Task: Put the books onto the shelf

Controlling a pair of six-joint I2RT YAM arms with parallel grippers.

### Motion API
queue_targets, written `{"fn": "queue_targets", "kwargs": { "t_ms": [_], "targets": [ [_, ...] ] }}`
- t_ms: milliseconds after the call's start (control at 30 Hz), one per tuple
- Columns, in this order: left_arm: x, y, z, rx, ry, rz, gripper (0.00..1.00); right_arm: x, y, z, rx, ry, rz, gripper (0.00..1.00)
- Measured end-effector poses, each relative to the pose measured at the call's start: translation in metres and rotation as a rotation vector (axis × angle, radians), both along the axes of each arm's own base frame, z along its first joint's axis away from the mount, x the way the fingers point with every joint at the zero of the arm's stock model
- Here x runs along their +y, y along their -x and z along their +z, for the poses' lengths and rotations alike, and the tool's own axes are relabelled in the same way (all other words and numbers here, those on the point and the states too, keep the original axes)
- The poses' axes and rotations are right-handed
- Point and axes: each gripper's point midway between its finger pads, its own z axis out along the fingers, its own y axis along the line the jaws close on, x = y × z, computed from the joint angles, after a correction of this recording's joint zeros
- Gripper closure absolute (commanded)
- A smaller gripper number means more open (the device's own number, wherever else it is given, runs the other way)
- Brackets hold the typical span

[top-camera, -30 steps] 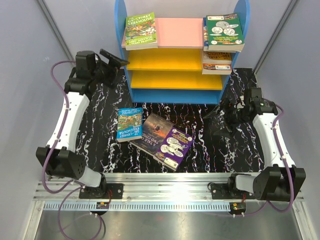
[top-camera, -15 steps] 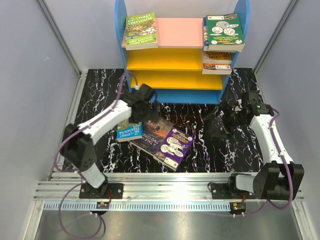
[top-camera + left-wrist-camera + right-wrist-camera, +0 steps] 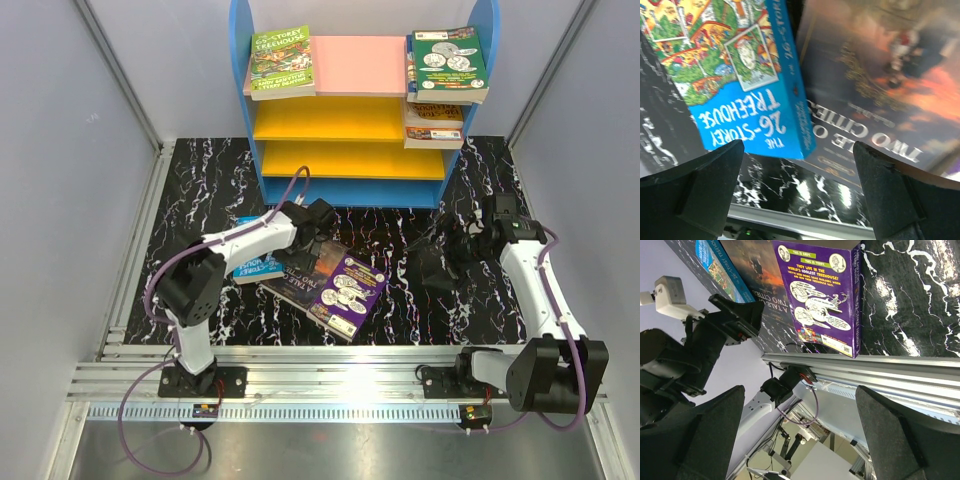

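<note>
Three books lie on the black marbled table: a blue Treehouse one [image 3: 252,264], a dark brown one [image 3: 318,262] and a purple one [image 3: 348,290]. My left gripper [image 3: 312,240] hovers open just above the seam between the blue book [image 3: 735,70] and the brown book [image 3: 875,85], holding nothing [image 3: 797,150]. My right gripper [image 3: 437,255] stands open and empty to the right of the purple book [image 3: 822,295]. The shelf [image 3: 355,65] stands at the back. A green Treehouse book [image 3: 282,62] and a green coin book [image 3: 448,62] lie on its pink top, and another book [image 3: 434,125] lies on a yellow board.
Grey walls close in on both sides. An aluminium rail [image 3: 340,365] runs along the near table edge [image 3: 865,365]. Bare marbled surface [image 3: 200,190] shows left of the shelf. The left arm's elbow [image 3: 190,290] sits near the front left.
The left arm swung from beside the shelf's left panel down over the blue and brown books, its jaws widening. The right gripper shifted only slightly.
</note>
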Motion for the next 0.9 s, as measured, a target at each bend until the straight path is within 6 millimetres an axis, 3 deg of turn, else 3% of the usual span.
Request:
{"fn": "queue_targets", "kwargs": {
  "t_ms": [167,367,567,733,833,900],
  "targets": [
    [0.013,-0.004,-0.016,0.020,-0.110,-0.026,0.01,0.000,0.000,-0.001,0.003,0.000,0.000,0.00],
    [0.016,-0.009,-0.014,0.006,-0.142,-0.049,0.03,0.000,-0.002,-0.002,0.013,0.000,0.001,0.00],
    [0.019,-0.012,-0.019,0.013,-0.129,-0.046,0.29,0.000,-0.004,-0.005,0.028,-0.001,0.001,0.00],
    [0.026,-0.015,-0.023,0.026,-0.112,-0.029,0.38,0.000,-0.004,-0.007,0.034,0.000,0.004,0.00],
    [0.027,-0.016,-0.026,0.031,-0.102,-0.025,0.57,0.000,-0.004,-0.007,0.034,0.001,0.007,0.00],
    [0.028,-0.015,-0.028,0.034,-0.104,-0.028,0.80,0.000,-0.004,-0.008,0.036,0.001,0.007,0.00]
  ]
}}
